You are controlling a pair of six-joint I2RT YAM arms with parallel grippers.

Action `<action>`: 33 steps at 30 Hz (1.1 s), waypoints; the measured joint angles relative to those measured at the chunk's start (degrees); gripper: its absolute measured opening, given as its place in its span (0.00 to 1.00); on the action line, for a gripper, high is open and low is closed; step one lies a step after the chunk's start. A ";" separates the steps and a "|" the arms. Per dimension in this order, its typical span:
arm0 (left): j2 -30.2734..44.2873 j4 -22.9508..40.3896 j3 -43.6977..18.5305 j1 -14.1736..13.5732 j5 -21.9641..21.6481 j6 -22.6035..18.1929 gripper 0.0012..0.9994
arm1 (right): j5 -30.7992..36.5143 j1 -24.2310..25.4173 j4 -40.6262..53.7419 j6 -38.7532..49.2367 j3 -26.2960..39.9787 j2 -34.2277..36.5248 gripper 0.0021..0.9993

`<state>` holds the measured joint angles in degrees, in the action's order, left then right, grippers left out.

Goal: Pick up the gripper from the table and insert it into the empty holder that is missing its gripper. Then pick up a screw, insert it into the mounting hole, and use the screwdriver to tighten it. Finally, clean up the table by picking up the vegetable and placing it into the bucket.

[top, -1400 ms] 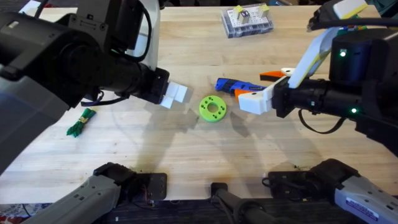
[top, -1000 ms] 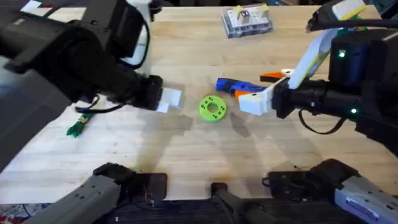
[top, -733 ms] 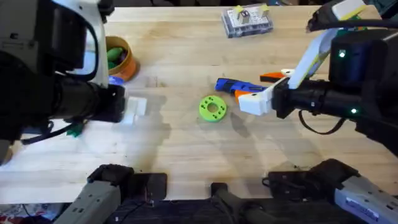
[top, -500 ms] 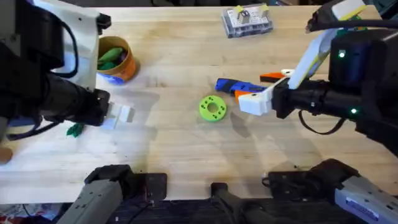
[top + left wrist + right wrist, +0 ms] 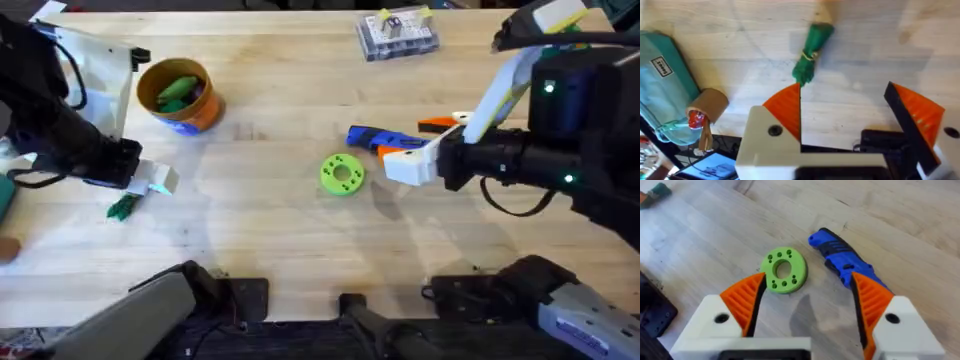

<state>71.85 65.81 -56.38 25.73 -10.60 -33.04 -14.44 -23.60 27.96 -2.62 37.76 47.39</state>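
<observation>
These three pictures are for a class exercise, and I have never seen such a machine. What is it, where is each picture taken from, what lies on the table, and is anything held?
It is a robot with two arms at a wooden table, each ending in a two-finger pincer. One picture looks down from above; the other two come from cameras on the wrists. The left pincer hangs open near a small green toy vegetable, holding nothing. The right pincer is open too, near a green disc with holes and a blue screwdriver. An orange bucket and a clear parts box stand farther back.
</observation>
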 joint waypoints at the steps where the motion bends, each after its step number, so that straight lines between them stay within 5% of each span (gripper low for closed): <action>1: 0.75 -0.97 0.00 0.90 0.03 -0.06 0.99 | -0.01 0.00 0.01 0.00 0.00 0.00 0.98; 15: 12.30 -9.83 0.00 13.53 2.19 -1.94 0.97 | -0.01 -0.01 0.05 0.00 0.00 -0.01 0.98; 24: 17.09 -13.03 0.00 14.43 5.23 -2.16 0.91 | 0.00 -0.01 0.03 -0.01 0.00 -0.01 0.98; 29: 19.34 -13.45 0.00 14.43 5.54 -2.28 0.72 | 0.00 -0.01 0.03 -0.01 0.00 0.00 0.98; 33: 19.37 -14.39 0.00 14.43 6.35 -2.20 0.43 | 0.00 -0.01 0.03 -0.01 0.00 -0.01 0.98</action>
<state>91.22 51.42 -56.38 40.16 -4.24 -35.24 -14.44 -23.62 27.99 -2.63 37.76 47.37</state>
